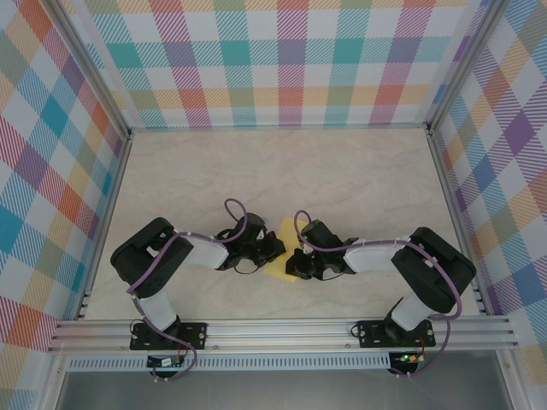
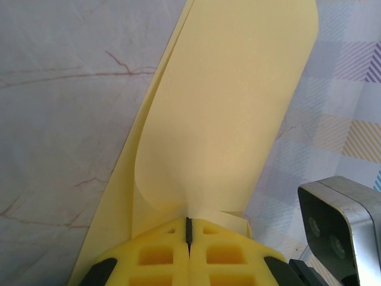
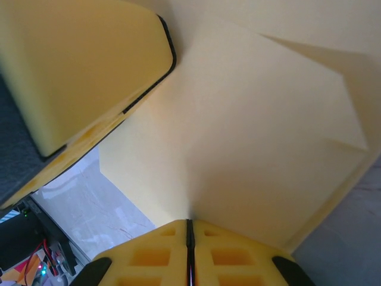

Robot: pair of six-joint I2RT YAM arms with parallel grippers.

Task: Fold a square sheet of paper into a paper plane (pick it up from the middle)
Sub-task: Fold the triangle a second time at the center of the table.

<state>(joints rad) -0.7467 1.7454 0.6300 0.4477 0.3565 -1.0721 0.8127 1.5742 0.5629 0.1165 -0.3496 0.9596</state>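
Note:
The square sheet of paper (image 1: 285, 229) is yellow and lies on the table, just in front of its middle, pinched from both sides. My left gripper (image 2: 189, 223) is shut on one edge; from there the paper (image 2: 232, 101) extends in two layers, the upper one curled over. My right gripper (image 3: 190, 223) is shut on the opposite edge, where the sheet (image 3: 256, 131) spreads wide with creases near its far corner. From above, the left gripper (image 1: 272, 249) and right gripper (image 1: 299, 258) nearly meet tip to tip. The left gripper's yellow finger (image 3: 77, 71) looms close in the right wrist view. The paper plane is not yet folded.
The marble-patterned table (image 1: 342, 171) lies open behind the grippers. Checked walls (image 1: 291, 60) and aluminium rails (image 1: 282, 329) enclose it. The right wrist's camera housing (image 2: 339, 226) sits close to the left gripper's right side.

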